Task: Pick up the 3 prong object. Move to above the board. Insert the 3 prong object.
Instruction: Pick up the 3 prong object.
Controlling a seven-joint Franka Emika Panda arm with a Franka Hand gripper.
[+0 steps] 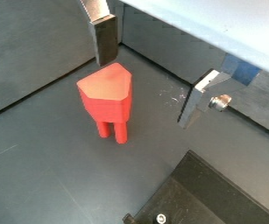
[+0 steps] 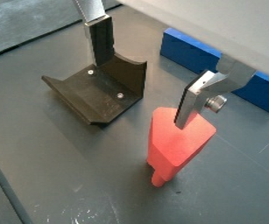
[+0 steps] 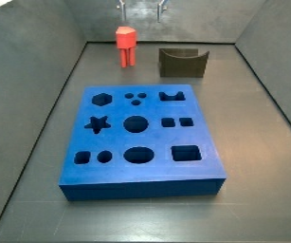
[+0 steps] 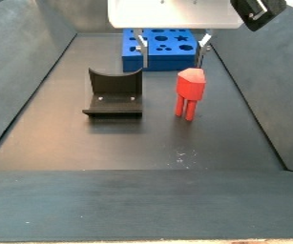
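Note:
The red-orange 3 prong object (image 3: 126, 43) stands upright on its legs on the dark floor, beyond the far end of the board; it also shows in the other side view (image 4: 190, 91) and in both wrist views (image 1: 105, 98) (image 2: 178, 140). The blue board (image 3: 141, 142) lies flat with its many dark cut-outs (image 4: 161, 43); one corner shows in a wrist view (image 2: 201, 57). My gripper (image 4: 169, 52) (image 3: 141, 9) hangs open and empty just above the peg. The peg sits off centre, close under one finger (image 1: 105, 42) (image 2: 199, 96), touching neither.
The dark fixture (image 4: 113, 93) with a U-notched wall (image 3: 182, 63) stands beside the peg (image 2: 98, 87). Grey walls enclose the floor on both sides.

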